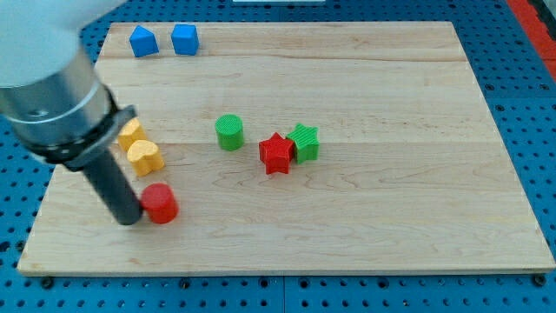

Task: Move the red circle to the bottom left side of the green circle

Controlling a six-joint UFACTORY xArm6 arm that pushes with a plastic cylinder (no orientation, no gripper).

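The red circle [161, 204] lies on the wooden board at the view's lower left. My tip [128, 219] rests on the board right against the red circle's left side. The green circle [229, 132] stands up and to the right of the red circle, near the board's middle, well apart from it.
A red star [276, 154] touches a green star [304, 143] right of the green circle. Two yellow blocks [131, 134] [145, 157] sit just above the red circle, beside the rod. Two blue blocks [142, 41] [185, 39] lie at the top left. The board's left edge [39, 213] is close.
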